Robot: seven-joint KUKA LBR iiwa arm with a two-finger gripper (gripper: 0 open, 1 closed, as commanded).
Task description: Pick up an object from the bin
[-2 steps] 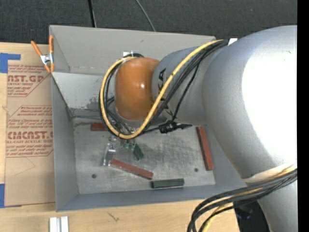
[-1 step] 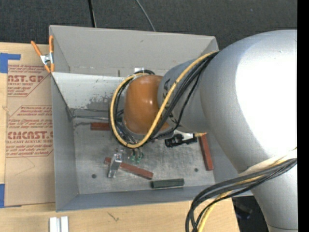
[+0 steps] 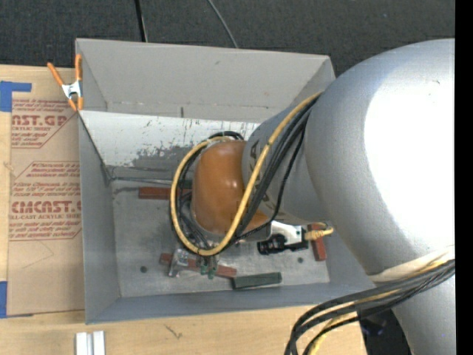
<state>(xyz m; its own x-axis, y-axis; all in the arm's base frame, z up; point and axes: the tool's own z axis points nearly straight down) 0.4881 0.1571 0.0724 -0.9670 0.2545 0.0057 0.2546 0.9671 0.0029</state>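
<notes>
Starting at the front edge of the bin (image 3: 185,302): a dark, slim, flat bar (image 3: 257,279) lies lengthwise along that edge, right of the middle. It looks matte, maybe plastic.

Just behind and to the left of it is a short reddish-brown piece (image 3: 222,270), flat and narrow, with tiny green bits near its middle. The gripper (image 3: 183,259) is down on the scuffed metal floor right beside that little jumble, near the front edge and left of the middle. The reddish-brown piece is the closest thing to it. I honestly can't tell if the gripper is open or closed, or whether it has hold of anything, because its tip gets lost in the clutter.

Above it sits the smooth, rounded orange cover (image 3: 218,187) on the wrist, with yellow and black cables (image 3: 177,198) looped around it.

Toward the right edge there's a small white and black part (image 3: 284,239) and, just beside it, a stubby brown block (image 3: 319,251).

Further back, by the left wall, a thin brown stick (image 3: 154,192) lies flat. Behind that, the back wall is grey sheet metal, heavily scratched along the bottom.
</notes>
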